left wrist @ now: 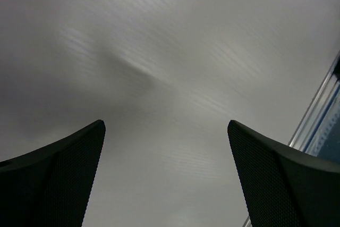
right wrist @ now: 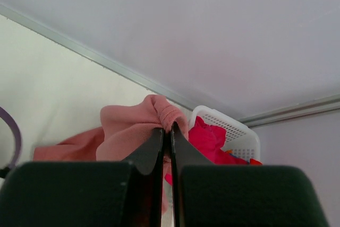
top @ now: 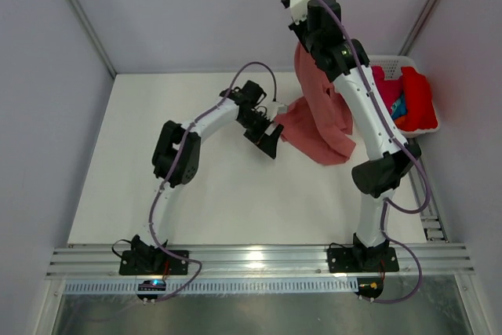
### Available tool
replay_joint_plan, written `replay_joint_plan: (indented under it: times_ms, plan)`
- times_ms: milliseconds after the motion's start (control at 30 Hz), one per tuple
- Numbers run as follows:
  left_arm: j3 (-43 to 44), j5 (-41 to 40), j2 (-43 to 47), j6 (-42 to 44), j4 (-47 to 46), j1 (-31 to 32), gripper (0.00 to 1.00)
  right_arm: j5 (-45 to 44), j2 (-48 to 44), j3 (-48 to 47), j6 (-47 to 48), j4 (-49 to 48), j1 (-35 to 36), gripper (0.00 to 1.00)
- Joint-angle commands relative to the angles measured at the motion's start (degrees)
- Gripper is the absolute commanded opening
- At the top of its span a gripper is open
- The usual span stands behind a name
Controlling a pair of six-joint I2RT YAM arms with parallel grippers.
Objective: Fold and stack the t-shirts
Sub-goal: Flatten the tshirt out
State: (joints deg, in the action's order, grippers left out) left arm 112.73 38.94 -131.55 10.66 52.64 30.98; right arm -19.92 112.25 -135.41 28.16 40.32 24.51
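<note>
My right pincer (right wrist: pixel 166 129) is squeezed shut on a fold of the pink shirt (top: pixel 320 111), pinched right at the tips, and it is held high above the far right part of the table (top: pixel 196 194). The shirt hangs down from that grip in a long drape. Its lower end lies crumpled on the tabletop, right of centre.

My left pincer (top: pixel 267 140) is spread as wide as it goes and has hold of nothing. It hangs low over the middle of the table, just beside the shirt's lower left edge. From my left wrist I see only bare tabletop between the two black fingers (left wrist: pixel 64 168), with a scrap of pink cloth at the top left corner of the view.

The table is a plain off-white sheet with a faint grain, matte, with soft shadows from my arms. A ribbed metal rail (top: pixel 259 256) runs along its near edge, where both my bases are bolted. Pale grey walls (top: pixel 196 13) close in the far side and both flanks, with thin metal strips running along the corners.

At the far right corner stands a white perforated basket (top: pixel 390 61). A red shirt (top: pixel 421 100) and a magenta shirt (right wrist: pixel 207 136) are heaped in it, with a bit of blue and orange between them.
</note>
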Motion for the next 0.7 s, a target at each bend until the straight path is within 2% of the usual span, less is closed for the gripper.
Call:
replay_joint_plan:
  times_ms: [0,267,433,667]
  plan:
    - [3.37,-6.32,-1.16,-1.78,-7.72,4.08,0.99,0.06,-2.12,-3.81,-1.18,-4.72,1.32,0.03]
    - [7.86,-14.76,-3.19,-2.30,-11.06,12.52,0.99,-1.17,-2.64,-2.66,-1.62,-4.02,1.77,0.03]
    - [7.94,-16.69,-4.42,-8.10,-21.67,15.15,0.99,-0.12,-3.35,-2.22,-0.57,-4.28,1.77,0.03]
    - [15.95,-17.93,-10.92,-7.05,-23.19,19.46,0.99,-1.00,-3.26,-0.91,0.58,-5.16,1.77,0.03]
